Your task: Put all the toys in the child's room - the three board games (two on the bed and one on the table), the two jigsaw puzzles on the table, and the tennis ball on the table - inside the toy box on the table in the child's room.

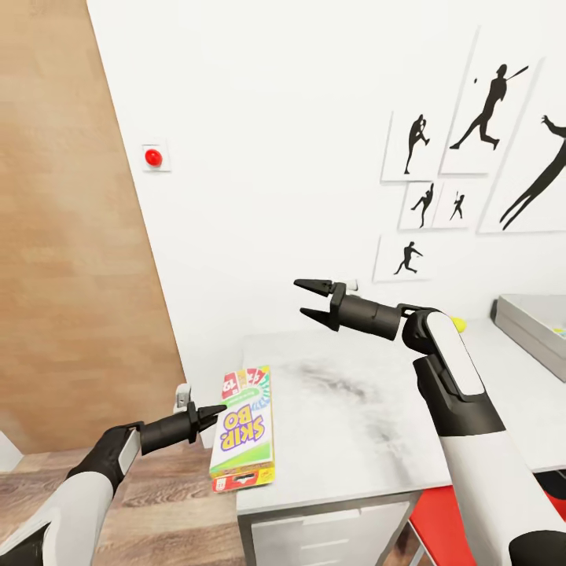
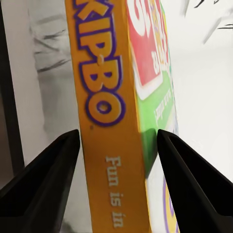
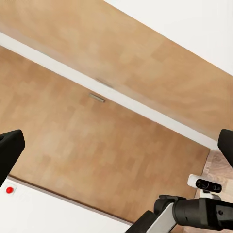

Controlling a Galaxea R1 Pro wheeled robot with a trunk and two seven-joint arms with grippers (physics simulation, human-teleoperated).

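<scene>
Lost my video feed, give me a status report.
Left gripper shut on Skip-Bo board game at table edge. Right gripper open, empty, raised. Toy box far right; path unobstructed.

Board game (image 1: 245, 428) at table's (image 1: 346, 417) left edge, toy box (image 1: 533, 322) far right, tennis ball (image 1: 458, 323) between.

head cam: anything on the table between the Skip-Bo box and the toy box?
Mostly bare mottled table between the Skip-Bo box and toy box. The right gripper hangs above it; the tennis ball peeks behind that arm.
</scene>
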